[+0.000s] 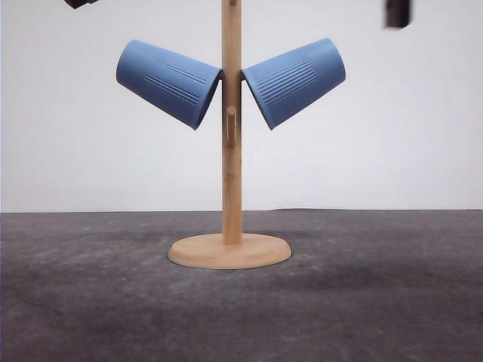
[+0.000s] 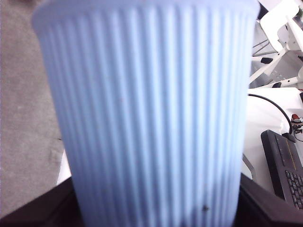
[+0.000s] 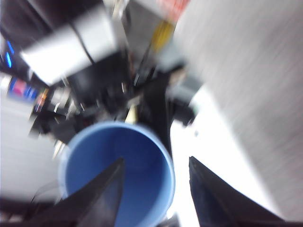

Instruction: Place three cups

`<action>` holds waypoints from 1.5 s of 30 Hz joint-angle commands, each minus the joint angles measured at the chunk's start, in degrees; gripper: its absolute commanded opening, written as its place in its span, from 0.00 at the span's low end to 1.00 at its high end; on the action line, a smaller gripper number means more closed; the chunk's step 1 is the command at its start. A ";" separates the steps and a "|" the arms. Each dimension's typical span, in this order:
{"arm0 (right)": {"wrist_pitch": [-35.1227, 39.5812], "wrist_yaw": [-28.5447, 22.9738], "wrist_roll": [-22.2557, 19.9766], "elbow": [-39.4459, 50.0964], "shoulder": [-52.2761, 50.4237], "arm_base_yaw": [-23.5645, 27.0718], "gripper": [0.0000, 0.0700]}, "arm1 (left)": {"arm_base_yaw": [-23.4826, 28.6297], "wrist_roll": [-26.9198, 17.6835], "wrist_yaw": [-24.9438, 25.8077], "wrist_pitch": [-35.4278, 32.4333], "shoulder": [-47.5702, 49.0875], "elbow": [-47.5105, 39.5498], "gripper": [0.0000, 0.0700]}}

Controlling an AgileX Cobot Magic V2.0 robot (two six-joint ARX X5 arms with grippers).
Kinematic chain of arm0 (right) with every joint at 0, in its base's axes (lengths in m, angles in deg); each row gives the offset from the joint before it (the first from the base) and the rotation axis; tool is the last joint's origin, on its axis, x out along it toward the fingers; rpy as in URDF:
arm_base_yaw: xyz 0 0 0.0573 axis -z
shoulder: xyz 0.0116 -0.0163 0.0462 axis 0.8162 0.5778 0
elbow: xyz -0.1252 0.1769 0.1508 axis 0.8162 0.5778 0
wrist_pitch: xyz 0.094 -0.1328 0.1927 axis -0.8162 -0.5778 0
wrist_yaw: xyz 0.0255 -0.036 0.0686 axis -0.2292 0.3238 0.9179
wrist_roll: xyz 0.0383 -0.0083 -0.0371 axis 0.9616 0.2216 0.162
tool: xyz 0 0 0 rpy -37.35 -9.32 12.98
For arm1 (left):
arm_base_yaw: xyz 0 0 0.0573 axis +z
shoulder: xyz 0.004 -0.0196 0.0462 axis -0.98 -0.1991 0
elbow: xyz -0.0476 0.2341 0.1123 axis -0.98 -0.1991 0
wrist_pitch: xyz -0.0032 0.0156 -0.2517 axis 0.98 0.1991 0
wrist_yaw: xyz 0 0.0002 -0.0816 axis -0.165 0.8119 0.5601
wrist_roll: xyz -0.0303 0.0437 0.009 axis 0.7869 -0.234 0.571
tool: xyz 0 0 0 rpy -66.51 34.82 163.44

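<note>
No writing is showing as two cups (image 1: 167, 81) (image 1: 294, 81) are hanging on the stand (image 1: 231, 128) and the left gripper (image 2: 151, 213) is pinching a third cup (image 2: 147, 109), while the right gripper (image 3: 156, 189) is sitting spread at the open end of a cup.

- The table (image 1: 377, 302) — a dark grey, mottled surface — runs back to a plain white wall (image 1: 392, 136).
- A wooden stand (image 1: 231, 181) rests directly on it, near the middle: a flat round base with an upright post rising from it.
</note>
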 commanded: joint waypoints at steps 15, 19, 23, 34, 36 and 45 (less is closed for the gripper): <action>-11.82 -15.62 -13.59 -0.68 -3.76 14.03 0.39 | -0.42 44.58 -4.07 -11.41 -1.35 0.59 0.50; -13.86 -21.99 -16.41 -0.68 -3.78 14.03 0.39 | -0.37 57.18 -3.03 -18.42 -3.73 0.59 0.50; -14.19 -25.78 -18.22 -0.68 -3.78 14.03 0.39 | 0.53 65.28 -0.07 -24.08 -7.29 0.59 0.50; -14.19 -26.97 -20.21 -0.68 -3.78 14.03 0.39 | 7.95 70.49 -0.07 -28.46 -13.03 0.53 0.50; -14.15 -26.97 -20.33 -0.68 -3.78 14.03 0.39 | 9.23 69.18 -0.11 -28.34 -13.03 0.49 0.50; -13.97 -27.02 -20.41 -0.68 -3.78 14.03 0.39 | 12.29 64.28 1.36 -25.62 -13.03 -3.76 0.51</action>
